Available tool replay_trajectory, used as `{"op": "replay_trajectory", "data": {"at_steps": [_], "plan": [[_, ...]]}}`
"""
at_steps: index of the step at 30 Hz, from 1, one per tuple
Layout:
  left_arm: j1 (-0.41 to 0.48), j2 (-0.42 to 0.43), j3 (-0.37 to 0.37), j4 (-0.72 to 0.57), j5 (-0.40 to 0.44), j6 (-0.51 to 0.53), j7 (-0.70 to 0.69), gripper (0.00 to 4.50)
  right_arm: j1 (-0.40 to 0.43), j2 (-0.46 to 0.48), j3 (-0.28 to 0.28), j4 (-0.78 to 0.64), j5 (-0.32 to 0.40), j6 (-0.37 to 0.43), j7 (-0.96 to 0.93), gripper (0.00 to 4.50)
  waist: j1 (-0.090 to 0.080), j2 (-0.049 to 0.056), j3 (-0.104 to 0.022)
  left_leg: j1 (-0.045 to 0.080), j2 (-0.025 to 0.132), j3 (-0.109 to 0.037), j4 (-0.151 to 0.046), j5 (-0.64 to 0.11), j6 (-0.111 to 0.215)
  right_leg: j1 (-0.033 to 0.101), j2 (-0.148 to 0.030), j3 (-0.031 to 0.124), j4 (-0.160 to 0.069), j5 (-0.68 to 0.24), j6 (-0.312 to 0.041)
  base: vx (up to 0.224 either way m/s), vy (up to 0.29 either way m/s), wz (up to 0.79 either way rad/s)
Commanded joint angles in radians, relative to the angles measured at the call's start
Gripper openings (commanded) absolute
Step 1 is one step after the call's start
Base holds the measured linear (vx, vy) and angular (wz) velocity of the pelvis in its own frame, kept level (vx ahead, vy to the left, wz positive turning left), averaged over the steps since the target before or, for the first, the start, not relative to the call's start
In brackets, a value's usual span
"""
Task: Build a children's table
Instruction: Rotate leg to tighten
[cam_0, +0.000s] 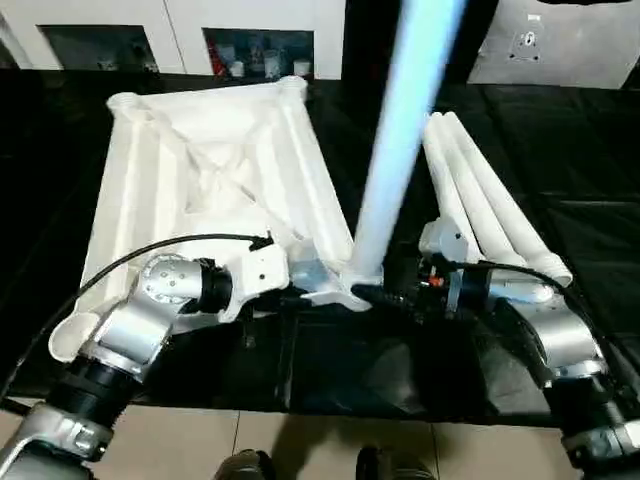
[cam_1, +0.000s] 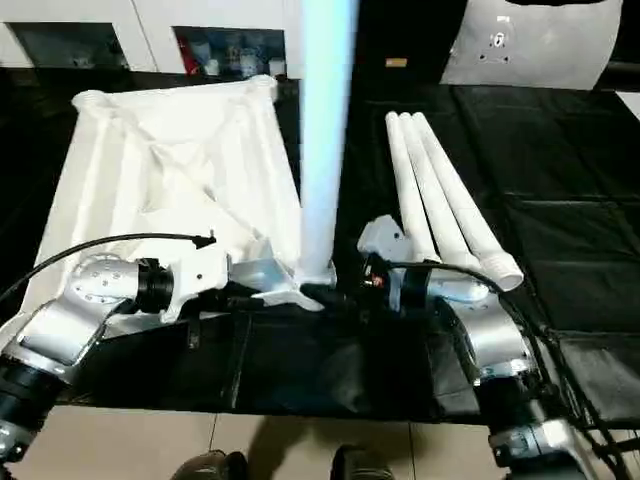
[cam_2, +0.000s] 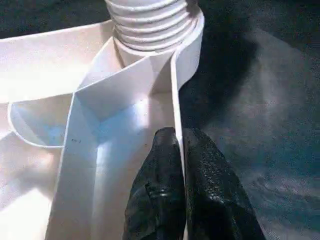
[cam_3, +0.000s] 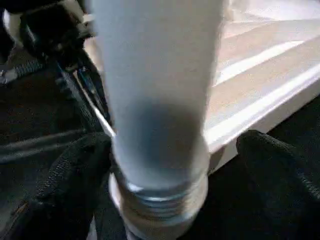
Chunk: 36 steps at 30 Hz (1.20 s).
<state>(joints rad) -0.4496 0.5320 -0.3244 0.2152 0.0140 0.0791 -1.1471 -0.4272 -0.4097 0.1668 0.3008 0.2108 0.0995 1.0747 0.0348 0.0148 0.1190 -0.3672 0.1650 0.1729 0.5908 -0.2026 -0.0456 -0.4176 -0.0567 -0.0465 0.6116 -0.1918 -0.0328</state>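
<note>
The white table top (cam_0: 210, 170) is laid underside up on a black mat (cam_0: 560, 200), ribs showing. One leg (cam_0: 395, 150) is stood upright w/ its threaded end at the near corner socket (cam_2: 150, 30). L gripper (cam_2: 180, 185) is pinched shut on the top's thin rim wall beside that socket. R gripper (cam_3: 160, 165) is spread wide, w/ black fingers (cam_3: 70, 180) either side of the leg's base; whether they touch it can't be told. Three spare legs (cam_1: 440, 190) are laid side by side on the mat, to the right of the top.
</note>
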Motion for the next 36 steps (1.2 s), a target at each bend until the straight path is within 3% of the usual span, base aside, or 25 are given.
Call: {"op": "replay_trajectory", "data": {"at_steps": [1, 6, 11, 12, 23, 24, 26, 30, 31, 33, 36], "plan": [[-0.012, 0.014, -0.046, 0.014, 0.014, -0.056, -0.059, 0.0, -0.009, -0.008, 0.018, 0.015, -0.009, -0.017, 0.037, 4.41, 0.0, -0.004, -0.077, 0.005, 0.06, -0.014, -0.057, -0.033, 0.143, 0.068, -0.083, 0.053, -0.054, -0.005, -0.299, 0.0, 0.0, 0.0], [-0.025, 0.016, -0.052, 0.053, 0.013, -0.102, -0.085, 0.0, -0.028, 0.005, 0.03, 0.034, -0.005, -0.019, 0.055, 4.0, 0.007, -0.004, -0.081, 0.004, 0.064, -0.015, -0.054, -0.007, 0.154, 0.069, -0.085, 0.052, -0.046, 0.038, -0.31, 0.0, 0.0, 0.0], [-0.029, 0.016, -0.056, 0.07, 0.014, -0.12, -0.091, 0.0, -0.037, 0.013, 0.038, 0.047, 0.004, -0.02, 0.078, 3.63, 0.007, -0.004, -0.081, 0.003, 0.063, -0.014, -0.054, -0.025, 0.144, 0.07, -0.086, 0.052, -0.049, 0.004, -0.307, 0.0, 0.0, 0.0], [-0.032, 0.016, -0.057, 0.079, 0.014, -0.128, -0.095, 0.0, -0.038, 0.014, 0.038, 0.051, 0.004, -0.02, 0.084, 3.32, 0.007, -0.005, -0.081, 0.003, 0.062, -0.014, -0.054, -0.023, 0.142, 0.07, -0.085, 0.052, -0.048, 0.003, -0.305, 0.0, 0.0, 0.0], [-0.035, 0.014, -0.046, 0.105, 0.014, -0.132, -0.094, 0.0, -0.022, 0.028, 0.043, 0.054, 0.004, 0.001, 0.077, 2.69, 0.008, -0.003, -0.08, 0.003, 0.063, -0.014, -0.054, -0.031, 0.131, 0.07, -0.085, 0.052, -0.048, -0.002, -0.305, 0.0, 0.0, 0.0], [-0.02, 0.008, -0.025, 0.079, 0.01, -0.082, -0.053, 0.0, -0.008, 0.057, 0.038, 0.044, -0.002, 0.036, 0.02, 2.69, 0.007, -0.002, -0.078, 0.004, 0.062, -0.014, -0.055, -0.034, 0.127, 0.07, -0.084, 0.052, -0.049, -0.004, -0.305, 0.0, 0.0, 0.0], [-0.008, -0.002, -0.009, 0.055, 0.006, -0.039, -0.017, 0.0, 0.0, 0.077, 0.035, 0.04, -0.015, 0.032, -0.028, 2.68, 0.007, 0.002, -0.075, 0.005, 0.065, -0.015, -0.058, -0.048, 0.12, 0.065, -0.085, 0.051, -0.052, -0.029, -0.305, 0.0, 0.0, 0.0], [0.04, -0.073, 0.042, -0.066, -0.009, 0.144, 0.131, 0.0, 0.015, 0.187, 0.014, 0.027, -0.05, 0.083, -0.245, 2.67, -0.01, -0.001, -0.063, 0.005, 0.06, -0.019, -0.068, -0.143, 0.051, 0.064, -0.088, 0.053, -0.076, -0.249, -0.256, 0.0, 0.0, 0.0], [0.044, -0.083, 0.046, -0.079, -0.009, 0.164, 0.149, 0.0, 0.015, 0.2, 0.013, 0.027, -0.054, 0.089, -0.267, 2.67, -0.015, -0.003, -0.064, 0.004, 0.062, -0.019, -0.069, -0.139, 0.042, 0.067, -0.089, 0.054, -0.073, -0.255, -0.252, 0.0, 0.0, 0.0], [0.058, -0.148, 0.065, -0.138, 0.003, 0.261, 0.251, 0.0, 0.012, 0.264, 0.013, 0.029, -0.079, 0.112, -0.374, 2.66, -0.028, -0.005, -0.06, 0.001, 0.061, -0.021, -0.071, -0.143, 0.032, 0.062, -0.086, 0.055, -0.079, -0.286, -0.231, 0.0, 0.0, 0.0], [0.055, -0.255, 0.08, -0.181, 0.031, 0.362, 0.397, 0.0, 0.005, 0.355, 0.009, 0.037, -0.115, 0.129, -0.524, 2.66, -0.03, -0.008, -0.06, 0.006, 0.058, -0.017, -0.068, -0.138, 0.041, 0.054, -0.082, 0.057, -0.085, -0.29, -0.221, 0.0, 0.0, 0.0]]}}
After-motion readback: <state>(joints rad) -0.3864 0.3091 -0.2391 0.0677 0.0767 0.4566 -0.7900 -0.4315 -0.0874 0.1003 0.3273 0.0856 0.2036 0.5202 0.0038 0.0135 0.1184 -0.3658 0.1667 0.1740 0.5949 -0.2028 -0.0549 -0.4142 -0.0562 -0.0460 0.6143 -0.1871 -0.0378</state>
